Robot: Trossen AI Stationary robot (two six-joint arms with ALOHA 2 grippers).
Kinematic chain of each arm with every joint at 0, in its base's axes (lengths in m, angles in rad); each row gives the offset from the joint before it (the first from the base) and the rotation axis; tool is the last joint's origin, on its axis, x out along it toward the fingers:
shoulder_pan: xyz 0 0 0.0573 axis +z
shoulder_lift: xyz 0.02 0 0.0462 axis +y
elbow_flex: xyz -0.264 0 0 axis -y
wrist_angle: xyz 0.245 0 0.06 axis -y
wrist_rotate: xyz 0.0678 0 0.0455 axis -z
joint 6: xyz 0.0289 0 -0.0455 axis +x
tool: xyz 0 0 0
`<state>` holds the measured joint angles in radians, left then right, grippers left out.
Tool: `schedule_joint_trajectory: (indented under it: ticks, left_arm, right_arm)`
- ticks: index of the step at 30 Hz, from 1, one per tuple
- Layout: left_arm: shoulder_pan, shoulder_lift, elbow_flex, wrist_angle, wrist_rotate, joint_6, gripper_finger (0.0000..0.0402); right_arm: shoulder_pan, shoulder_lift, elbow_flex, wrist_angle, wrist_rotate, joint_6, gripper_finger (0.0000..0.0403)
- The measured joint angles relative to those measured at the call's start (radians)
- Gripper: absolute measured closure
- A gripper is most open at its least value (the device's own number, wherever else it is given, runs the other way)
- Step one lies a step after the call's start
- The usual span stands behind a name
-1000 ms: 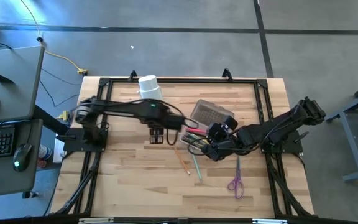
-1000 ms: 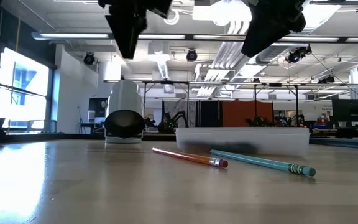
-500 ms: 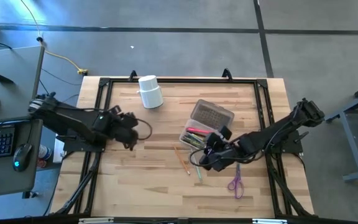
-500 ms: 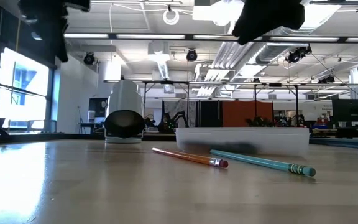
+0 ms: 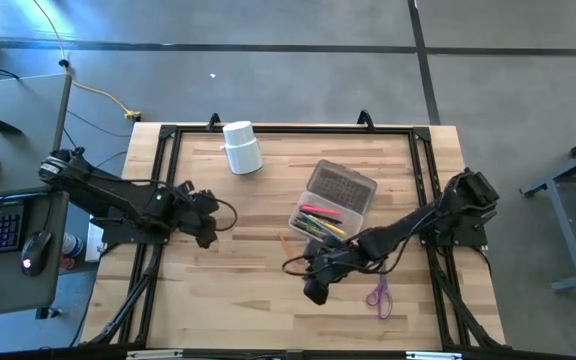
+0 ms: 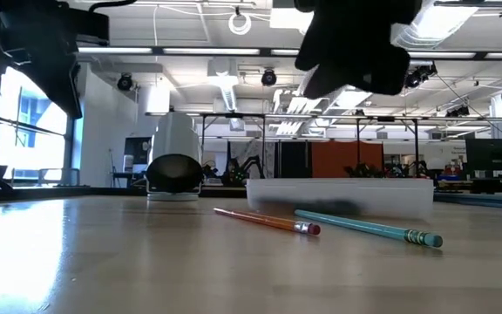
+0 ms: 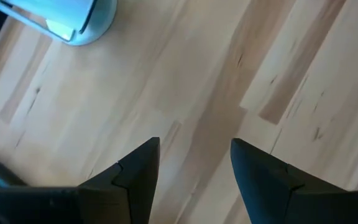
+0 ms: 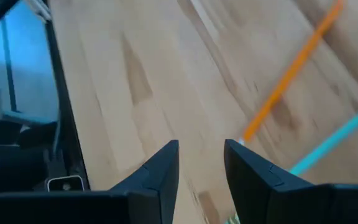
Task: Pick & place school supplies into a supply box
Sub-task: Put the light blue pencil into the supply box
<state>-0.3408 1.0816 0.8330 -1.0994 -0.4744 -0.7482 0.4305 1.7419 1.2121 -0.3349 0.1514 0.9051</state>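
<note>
The clear supply box lies right of the table's middle and holds red, yellow and green pens. An orange pencil and a teal pencil lie flat on the wood near the box's near side. The purple-handled scissors lie flat close to the near edge. My right gripper hovers open above the table just beside both pencils, which show as the orange pencil and teal pencil in its wrist view. My left gripper hangs open over bare wood at the left.
A white cup stands upright near the far edge, its dark mouth facing the low camera. A black frame runs around the tabletop. Bare wood stretches across the near left part of the table.
My left arm has drawn back from the table's middle toward the left edge. My right gripper has moved from beside the box toward the near edge and a little left, coming over the loose pencils. The objects have not moved.
</note>
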Motion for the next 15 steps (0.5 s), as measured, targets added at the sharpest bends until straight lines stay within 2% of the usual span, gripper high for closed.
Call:
schedule_joint_trajectory:
  ticks: [4,8,15]
  left_arm:
    - [0.000,0.000,0.000,0.035,0.001,0.000,0.0169]
    - [0.000,0.000,0.000,0.048,0.001,0.003,0.0169]
    - [0.000,0.000,0.000,0.055,0.000,0.018,0.0169]
  right_arm:
    - [0.000,0.024,0.000,-0.052,-0.041,0.062,0.0290]
    - [0.000,0.040,0.000,-0.120,-0.085,0.031,0.0290]
    - [-0.015,0.053,0.000,-0.186,-0.041,0.115,0.0290]
